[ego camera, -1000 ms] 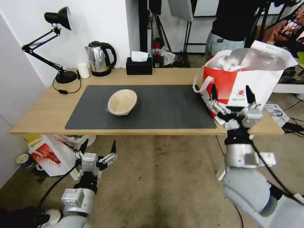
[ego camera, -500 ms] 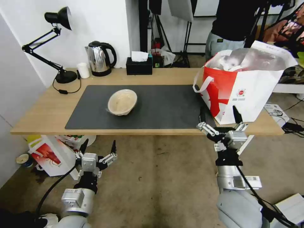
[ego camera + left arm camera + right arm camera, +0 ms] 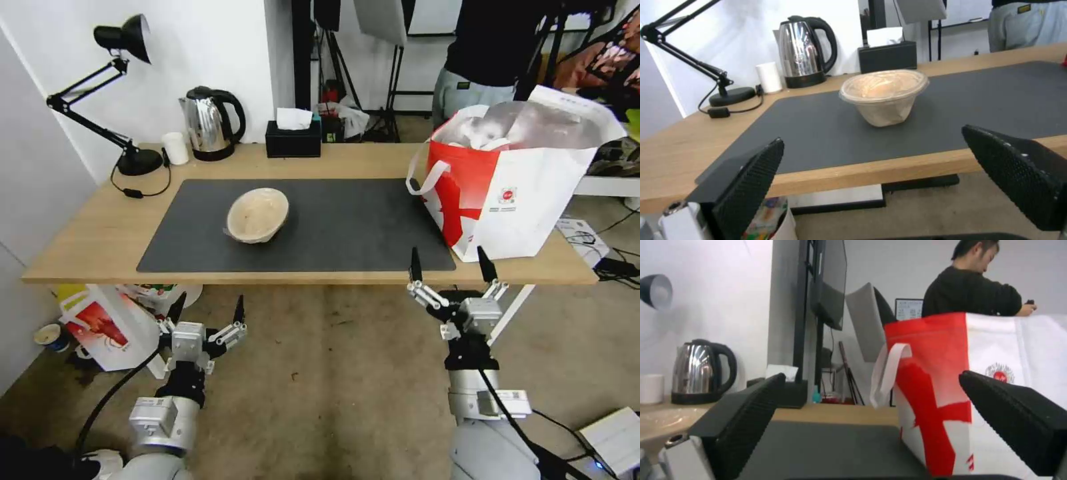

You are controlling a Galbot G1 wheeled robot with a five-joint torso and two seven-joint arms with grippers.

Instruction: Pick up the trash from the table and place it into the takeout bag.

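Our left end effector (image 3: 205, 308), fingers spread and empty, hangs below the desk (image 3: 80, 247) edge, nearer the film-covered bowl (image 3: 257, 215) lying ahead on the mat than our spread right end effector (image 3: 450, 267) near the takeout bag (image 3: 513, 193).

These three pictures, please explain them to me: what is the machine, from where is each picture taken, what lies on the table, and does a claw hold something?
The machine is a wheeled robot with two arms, each ending in a two-fingered claw. The wide picture comes from a camera on its head, looking down. The other two come from cameras on its wrists, so the dark shapes at their edges are the claw fingers.

Both claws hang in front of the table's near edge, open and holding nothing: the left claw and the right claw.

On the dark mat stands a tan film-covered bowl, the trash to collect. The takeout bag, red and white, stands at the table's right end. At the back stand a lamp, a kettle, a small white cup and a tissue box.
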